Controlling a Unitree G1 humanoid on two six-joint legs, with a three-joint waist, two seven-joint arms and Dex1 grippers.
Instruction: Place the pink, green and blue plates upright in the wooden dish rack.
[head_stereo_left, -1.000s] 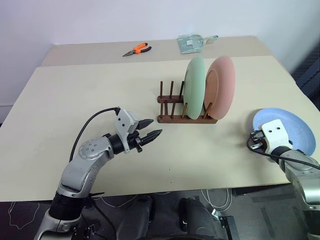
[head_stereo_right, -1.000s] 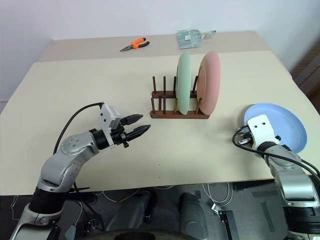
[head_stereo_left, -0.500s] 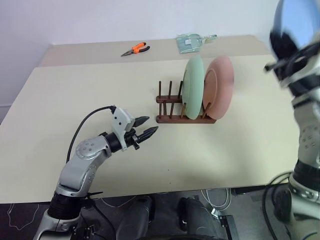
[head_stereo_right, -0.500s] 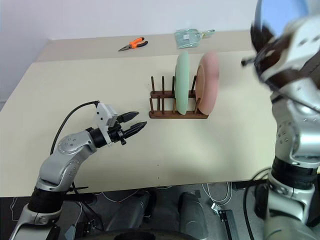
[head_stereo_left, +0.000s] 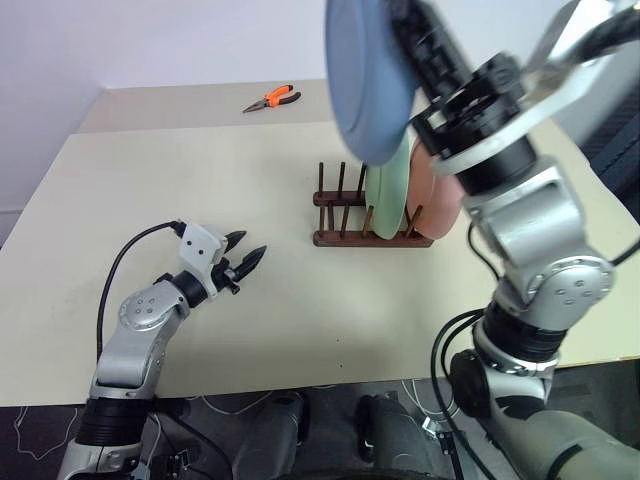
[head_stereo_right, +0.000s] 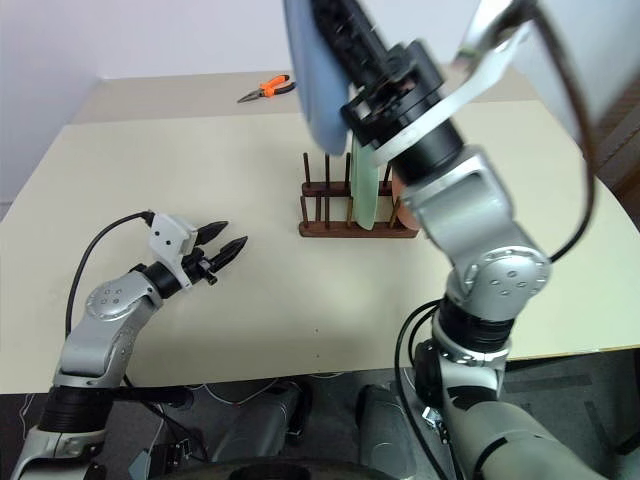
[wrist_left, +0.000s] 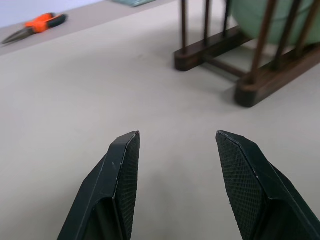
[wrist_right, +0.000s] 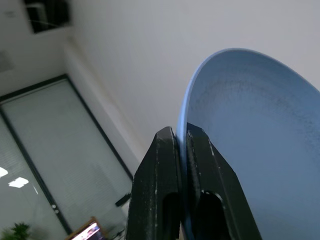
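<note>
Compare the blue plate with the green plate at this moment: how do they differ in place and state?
The blue plate is in the air, pinched at its rim by the right gripper; the green plate stands in the wooden dish rack, untouched. The blue plate hangs above the rack, tilted; the green one sits upright between pegs beside the pink plate. Both are on edge.

rack (head_stereo_left: 372, 238) mid-table | two plates (head_stereo_left: 392, 195) stood in its right slots | pliers (head_stereo_left: 272, 98) behind-left | third plate (head_stereo_left: 365, 80) held above rack

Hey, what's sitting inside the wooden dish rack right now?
The green plate and pink plate stand upright in the wooden dish rack's right-hand slots; the left slots are empty. The raised blue plate and the right arm cover their tops.
</note>
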